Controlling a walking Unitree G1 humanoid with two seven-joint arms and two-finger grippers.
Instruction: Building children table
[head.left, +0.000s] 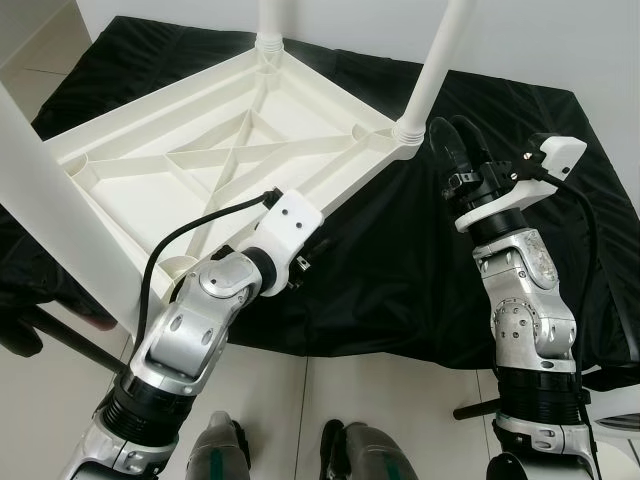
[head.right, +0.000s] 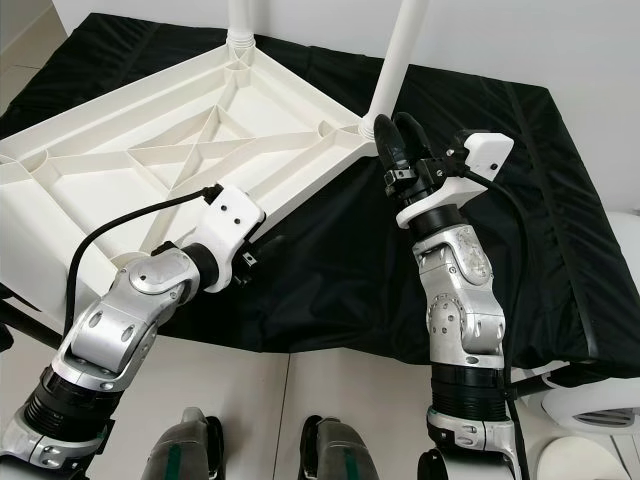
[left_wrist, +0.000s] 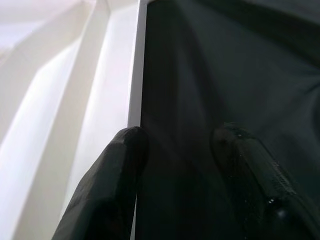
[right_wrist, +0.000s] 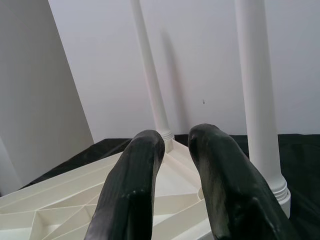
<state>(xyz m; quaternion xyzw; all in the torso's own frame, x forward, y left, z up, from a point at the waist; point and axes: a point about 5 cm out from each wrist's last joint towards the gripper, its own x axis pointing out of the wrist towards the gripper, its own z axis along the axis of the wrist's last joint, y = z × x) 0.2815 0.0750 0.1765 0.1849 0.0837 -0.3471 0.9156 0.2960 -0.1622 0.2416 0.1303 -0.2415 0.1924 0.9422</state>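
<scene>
A white plastic children's table (head.left: 200, 160) lies upside down on a black cloth (head.left: 400, 270), its ribbed underside facing up. White legs stand in the far corner (head.left: 270, 20), the right corner (head.left: 435, 65) and the near left corner (head.left: 60, 215). My left gripper (left_wrist: 180, 145) is open at the table's near edge; one finger (left_wrist: 120, 165) touches the white rim, the other hangs over the cloth. My right gripper (head.left: 445, 135) is raised just beside the base of the right-corner leg (right_wrist: 257, 100), slightly open with nothing between its fingers.
The black cloth covers a low platform up to a white wall (head.right: 520, 35). Pale floor tiles (head.left: 380, 410) run along the near side, with my feet (head.left: 220, 450) on them. A dark object with a black rod (head.left: 70, 340) sits at the left, and a white object (head.right: 600, 410) at the lower right.
</scene>
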